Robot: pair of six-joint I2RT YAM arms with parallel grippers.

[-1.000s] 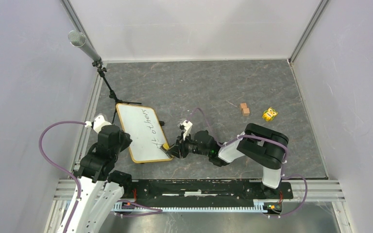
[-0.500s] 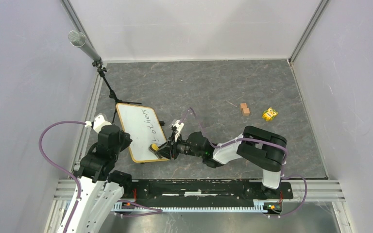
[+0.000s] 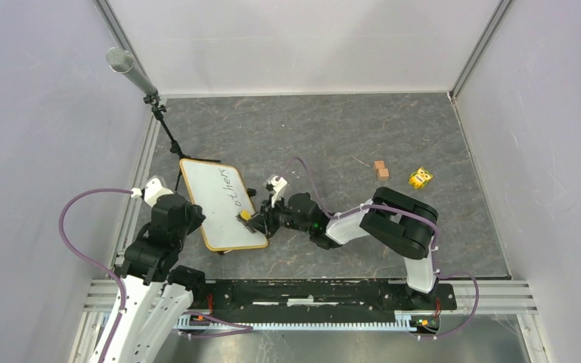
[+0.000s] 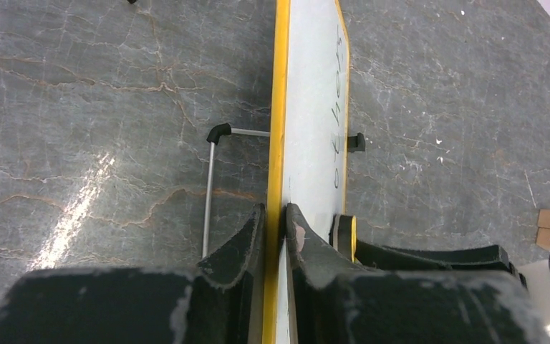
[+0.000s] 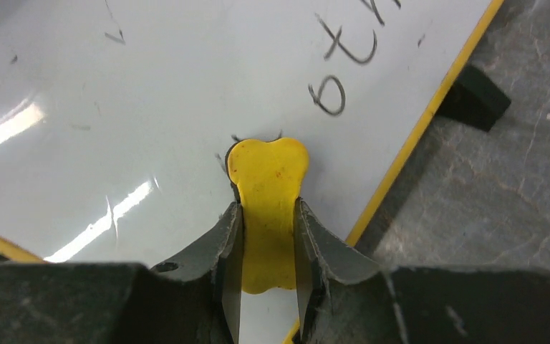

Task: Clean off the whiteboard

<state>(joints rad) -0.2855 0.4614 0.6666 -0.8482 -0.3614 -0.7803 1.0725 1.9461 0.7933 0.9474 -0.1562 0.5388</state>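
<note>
The whiteboard [image 3: 219,204], white with a thin yellow frame, sits on the grey stone-patterned table [image 3: 348,128] between the two tools. The left tool [image 4: 275,218] is clamped on the board's left long edge, one finger on each side of the yellow frame. The right tool [image 5: 268,236] comes in over the board's right edge and is closed tight on a yellow eraser [image 5: 267,183], whose rounded head presses on the white surface near that edge. Just beyond the eraser, toward the board's far end, black marker letters read "others". The surface on the eraser's near side is blank apart from a few faint specks. A black foot [image 5: 473,97] juts out from under the board's right edge. A microphone stand [image 3: 168,136] rises just past the board's far left corner. Well to the right of the board lie two small wooden blocks [image 3: 380,169] and, just beyond them, a small yellow toy [image 3: 420,178].
</note>
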